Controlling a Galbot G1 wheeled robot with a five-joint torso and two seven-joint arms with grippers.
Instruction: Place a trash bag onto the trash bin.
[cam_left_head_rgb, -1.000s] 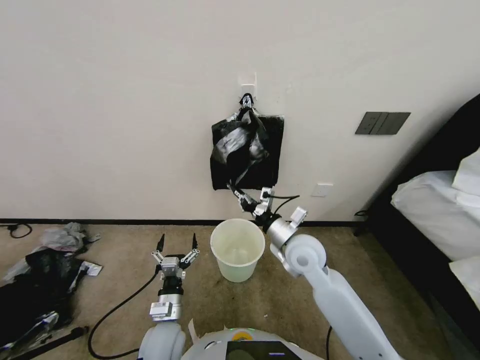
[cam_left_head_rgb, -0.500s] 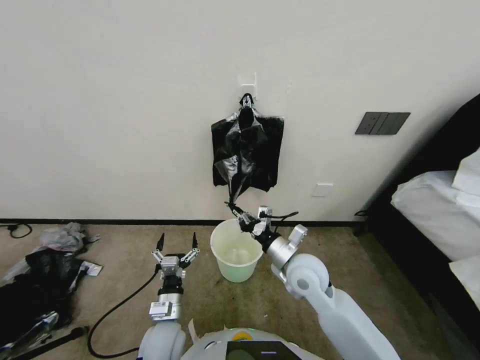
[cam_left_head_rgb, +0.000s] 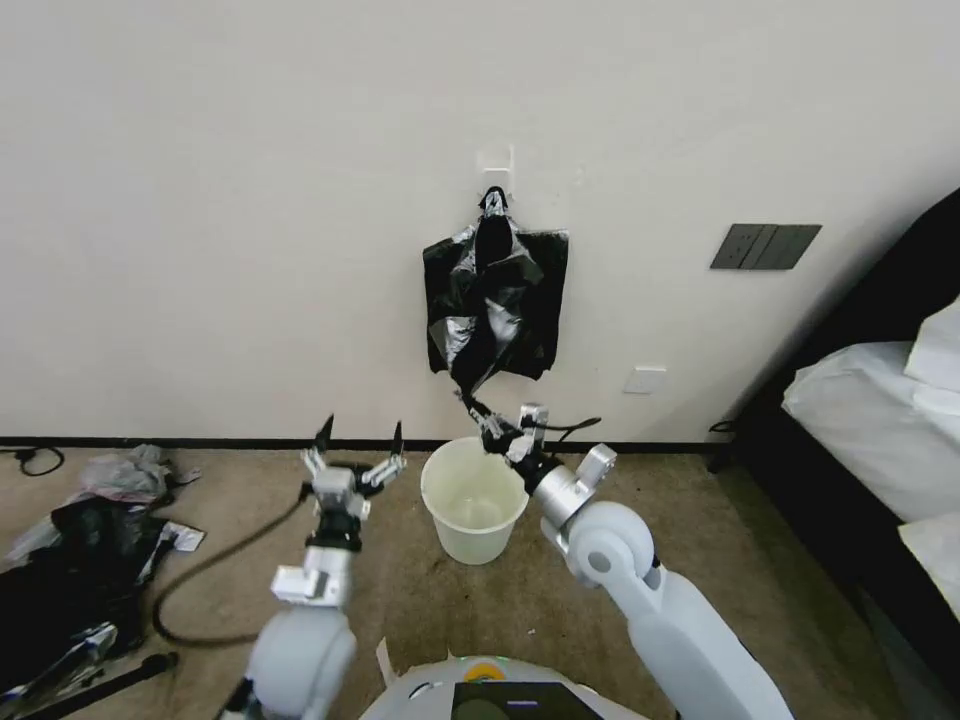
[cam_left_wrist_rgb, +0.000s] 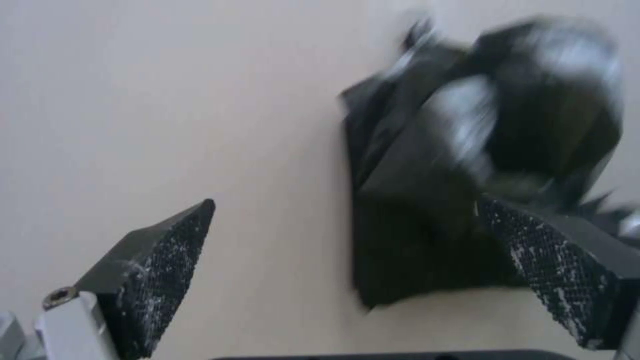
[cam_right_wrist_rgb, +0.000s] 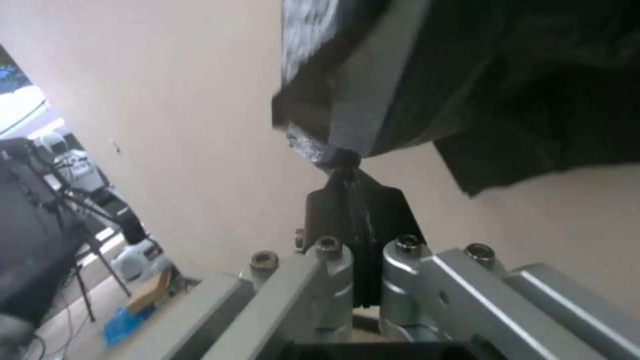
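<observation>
One trash bag (cam_left_head_rgb: 490, 305) hangs from wall hook (cam_left_head_rgb: 495, 163), over flat bag bundle (cam_left_head_rgb: 545, 290), above far rim of trash bin (cam_left_head_rgb: 473, 500) on floor. Thin glossy film: looks light, limp, slippery; best pinched at gathered bottom tip. Right hand (cam_left_head_rgb: 487, 420) clamped tight on that tip, just above bin's far rim. Left hand (cam_left_head_rgb: 358, 445) spread wide, empty, left of bin, pointed at wall.
</observation>
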